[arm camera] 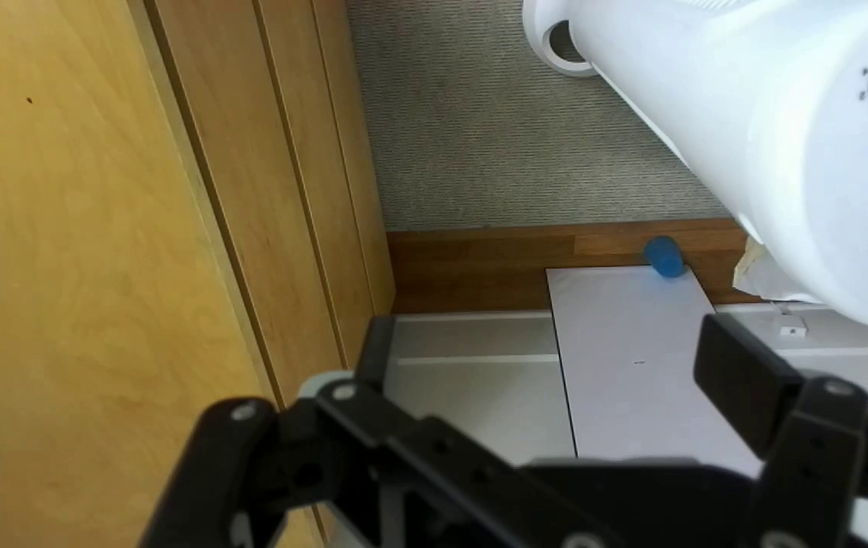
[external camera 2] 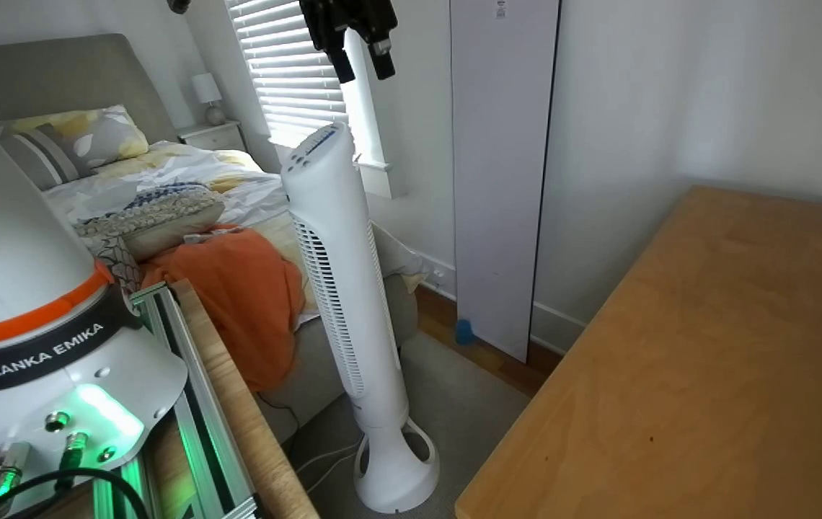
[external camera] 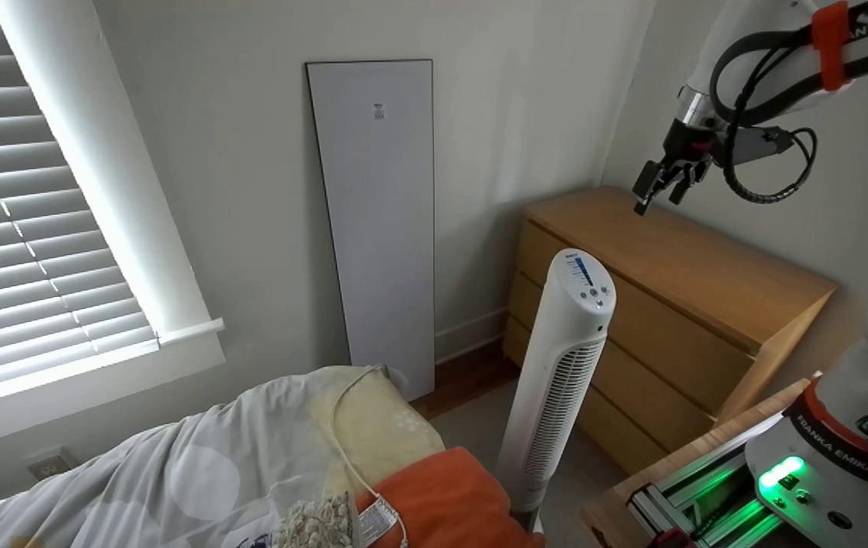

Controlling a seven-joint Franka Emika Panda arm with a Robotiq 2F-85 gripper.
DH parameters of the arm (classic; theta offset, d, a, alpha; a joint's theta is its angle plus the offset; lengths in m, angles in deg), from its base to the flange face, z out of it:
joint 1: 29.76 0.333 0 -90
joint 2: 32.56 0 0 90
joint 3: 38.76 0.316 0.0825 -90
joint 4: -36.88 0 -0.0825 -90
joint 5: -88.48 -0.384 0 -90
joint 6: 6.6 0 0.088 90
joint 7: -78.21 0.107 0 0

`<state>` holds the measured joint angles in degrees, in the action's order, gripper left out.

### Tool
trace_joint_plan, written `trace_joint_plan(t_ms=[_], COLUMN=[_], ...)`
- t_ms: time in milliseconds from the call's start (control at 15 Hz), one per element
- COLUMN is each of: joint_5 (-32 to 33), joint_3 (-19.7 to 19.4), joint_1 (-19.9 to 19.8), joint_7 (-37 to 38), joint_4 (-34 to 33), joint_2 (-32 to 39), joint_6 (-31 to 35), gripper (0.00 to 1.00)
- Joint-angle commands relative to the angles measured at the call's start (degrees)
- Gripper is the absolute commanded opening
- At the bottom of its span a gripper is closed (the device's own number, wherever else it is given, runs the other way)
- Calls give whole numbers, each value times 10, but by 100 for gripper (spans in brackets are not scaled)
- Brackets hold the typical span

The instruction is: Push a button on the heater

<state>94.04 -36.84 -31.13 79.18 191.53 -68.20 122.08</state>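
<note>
1 heater [external camera: 554,380], lower right of centre in an exterior view; 1 dresser [external camera: 678,335], right; 1 panel [external camera: 381,221], left of centre. 1 pincer [external camera: 659,202], upper right, apart from heater: 2 fingers [arm camera: 746,380] spread wide, nothing held.

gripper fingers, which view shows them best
The wrist view: the gripper is close there, and the wide gap between its fingers is plain. Both exterior views also show the fingers apart, but smaller; in an exterior view the frame's top edge cuts off part of the gripper.
</note>
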Motion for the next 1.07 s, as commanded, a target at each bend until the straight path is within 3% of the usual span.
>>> trace_joint_plan(t_ms=[0, 467, 933, 1000], joint_5=[1, 1, -72, -86], joint_3=[-2, -2, 14, 11], joint_1=[2, 2, 132, 153], joint_7=[1, 1, -76, -92], joint_4=[-1, -1, 44, 25], joint_2=[0, 0, 1, 17], joint_6=[-2, -2, 90, 92], gripper=[100, 100, 100, 100])
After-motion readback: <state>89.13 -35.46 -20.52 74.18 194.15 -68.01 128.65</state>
